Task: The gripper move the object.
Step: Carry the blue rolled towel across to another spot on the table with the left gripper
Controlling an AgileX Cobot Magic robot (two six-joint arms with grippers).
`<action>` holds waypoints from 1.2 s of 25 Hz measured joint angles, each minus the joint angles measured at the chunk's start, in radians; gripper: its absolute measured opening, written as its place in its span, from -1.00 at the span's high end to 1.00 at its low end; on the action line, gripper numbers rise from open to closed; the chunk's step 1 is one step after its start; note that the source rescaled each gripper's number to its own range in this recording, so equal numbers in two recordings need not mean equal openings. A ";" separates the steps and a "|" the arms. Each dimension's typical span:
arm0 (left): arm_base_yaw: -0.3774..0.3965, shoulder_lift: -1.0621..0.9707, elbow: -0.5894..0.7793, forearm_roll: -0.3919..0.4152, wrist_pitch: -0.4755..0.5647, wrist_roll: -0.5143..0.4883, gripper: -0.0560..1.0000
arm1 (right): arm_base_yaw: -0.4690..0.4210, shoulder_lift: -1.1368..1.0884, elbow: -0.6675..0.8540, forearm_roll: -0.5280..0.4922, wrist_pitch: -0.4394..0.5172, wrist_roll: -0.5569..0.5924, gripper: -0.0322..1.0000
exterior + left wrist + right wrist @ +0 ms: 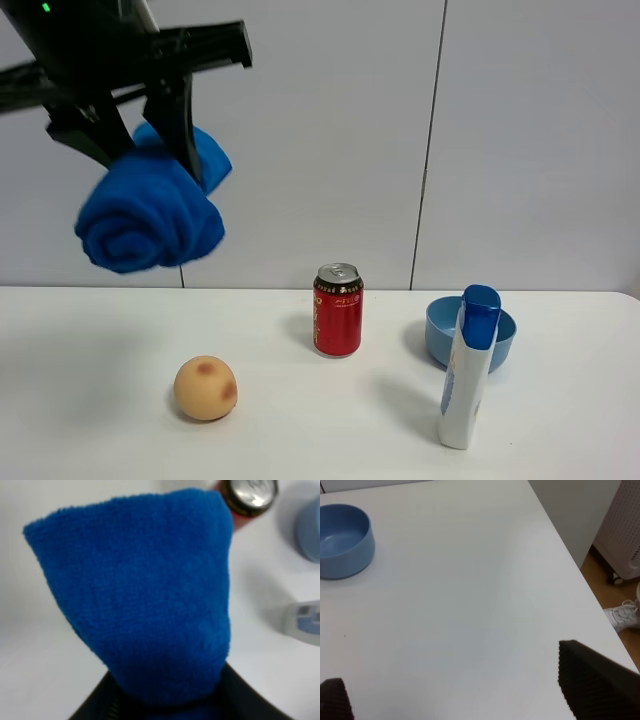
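My left gripper (pixel 150 150) is shut on the bright-blue rolled towel (pixel 150 215) and holds it high above the left part of the white table (pixel 90 420). In the left wrist view the towel (pixel 150 595) fills most of the frame and hides the fingers. My right gripper (pixel 455 690) is open and empty, high over bare table near the right edge; its two black fingertips (pixel 592 677) show far apart. The right gripper is out of the exterior view.
A red can (pixel 338 310) stands mid-table; its top shows in the left wrist view (pixel 249 495). A peach-coloured ball (pixel 205 388) lies front left. A light-blue bowl (pixel 445 330) (pixel 342 540) and a blue-capped white bottle (pixel 468 370) stand at right. The table's right edge (pixel 570 555) drops to the floor.
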 joint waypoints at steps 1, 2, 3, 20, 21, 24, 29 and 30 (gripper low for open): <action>0.000 0.008 0.026 -0.023 -0.053 -0.003 0.89 | 0.000 0.000 0.000 0.000 0.000 0.000 -1.00; 0.000 0.020 0.052 -0.039 -0.101 -0.008 0.89 | 0.000 0.000 0.000 0.000 0.000 0.000 -1.00; 0.000 0.034 0.072 -0.053 -0.141 -0.014 0.89 | 0.000 0.000 0.000 0.000 0.000 0.000 -1.00; 0.000 0.375 0.099 -0.193 -0.331 0.042 0.89 | 0.000 0.000 0.000 0.000 0.000 0.000 -1.00; 0.000 0.387 0.099 -0.195 -0.346 0.042 0.89 | 0.000 0.000 0.000 0.000 0.000 0.000 -1.00; 0.000 0.419 0.099 -0.214 -0.380 0.042 0.89 | 0.000 0.000 0.000 0.000 0.000 0.000 -1.00; -0.003 0.445 0.099 -0.239 -0.424 0.043 0.89 | 0.000 0.000 0.000 0.000 0.000 0.000 -1.00; -0.006 0.446 0.099 -0.240 -0.437 0.043 0.89 | 0.000 0.000 0.000 0.000 0.000 0.000 -1.00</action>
